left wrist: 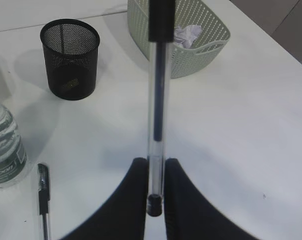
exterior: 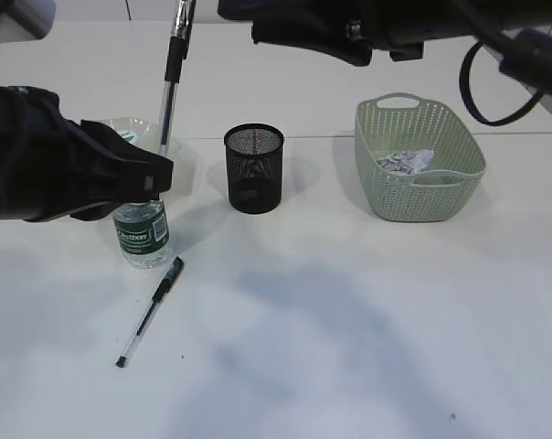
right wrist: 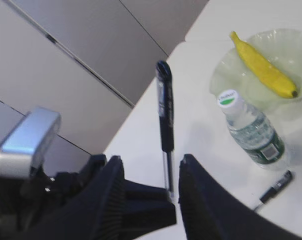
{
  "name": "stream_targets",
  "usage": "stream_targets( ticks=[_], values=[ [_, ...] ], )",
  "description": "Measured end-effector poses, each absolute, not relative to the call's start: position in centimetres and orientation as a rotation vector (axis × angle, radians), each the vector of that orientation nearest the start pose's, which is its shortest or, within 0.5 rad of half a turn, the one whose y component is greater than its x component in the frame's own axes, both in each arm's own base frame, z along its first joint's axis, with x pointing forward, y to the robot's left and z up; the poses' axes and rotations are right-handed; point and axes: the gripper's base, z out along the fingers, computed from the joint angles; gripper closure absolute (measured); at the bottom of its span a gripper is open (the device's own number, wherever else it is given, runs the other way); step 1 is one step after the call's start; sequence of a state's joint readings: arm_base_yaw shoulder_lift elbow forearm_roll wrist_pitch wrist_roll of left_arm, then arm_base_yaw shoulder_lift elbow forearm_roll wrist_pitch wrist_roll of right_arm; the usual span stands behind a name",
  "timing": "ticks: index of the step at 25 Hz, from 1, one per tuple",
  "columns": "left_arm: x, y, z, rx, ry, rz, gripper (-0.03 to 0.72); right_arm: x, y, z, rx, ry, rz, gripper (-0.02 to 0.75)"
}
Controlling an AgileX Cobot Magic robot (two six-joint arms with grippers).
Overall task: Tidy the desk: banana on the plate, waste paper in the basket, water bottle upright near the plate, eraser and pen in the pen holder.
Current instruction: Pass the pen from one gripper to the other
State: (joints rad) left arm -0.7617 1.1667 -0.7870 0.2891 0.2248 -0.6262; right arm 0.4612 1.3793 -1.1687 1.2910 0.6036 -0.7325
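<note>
Pen (left wrist: 157,100) work is the step in hand: the left gripper (left wrist: 154,187) is clamped on the tail end of a clear-barrelled pen, which stands upright with its black grip end topmost, lifted above the counter (exterior: 349,320) near the water bottle (exterior: 141,233). The right gripper (right wrist: 148,185) hangs high with its jaws apart and nothing between them. A second pen (exterior: 150,311) lies flat on the counter just in front of the bottle. The bottle stands upright beside the plate (right wrist: 286,45), the banana (right wrist: 263,67) lies on that plate, and crumpled waste paper (exterior: 406,162) sits in the green basket (exterior: 422,197). Something small shows at the bottom of the mesh pen holder (exterior: 254,169), possibly the eraser, though I cannot tell. Next, by my reading, the held pen must be passed to the right gripper, carried over the holder's open mouth, kept upright, lowered inside and released; then the lying pen needs picking up.
</note>
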Motion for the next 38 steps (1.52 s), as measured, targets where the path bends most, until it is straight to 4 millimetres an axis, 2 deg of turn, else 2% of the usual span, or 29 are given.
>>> stream_targets(
  ticks=[2,9,25,33,38],
  values=[
    [18.5,-16.8,30.2,0.404,2.097,-0.601,0.658,25.7,18.4,37.8,-0.329,1.939,1.251,0.457],
    [18.5,-16.9,30.4,0.406,2.078,-0.614,0.658,27.6,19.4,36.4,-0.202,1.927,1.36,0.457],
    [18.6,-17.0,30.5,0.408,2.065,-0.622,0.659,29.6,20.5,33.9,-0.152,1.929,1.415,0.457],
    [18.6,-17.1,30.6,0.408,2.052,-0.631,0.659,29.7,20.8,35.1,-0.237,1.865,1.425,0.458],
    [18.6,-17.1,30.7,0.409,2.045,-0.637,0.659,29.9,20.9,35.0,-0.239,1.869,1.425,0.457]
  ],
)
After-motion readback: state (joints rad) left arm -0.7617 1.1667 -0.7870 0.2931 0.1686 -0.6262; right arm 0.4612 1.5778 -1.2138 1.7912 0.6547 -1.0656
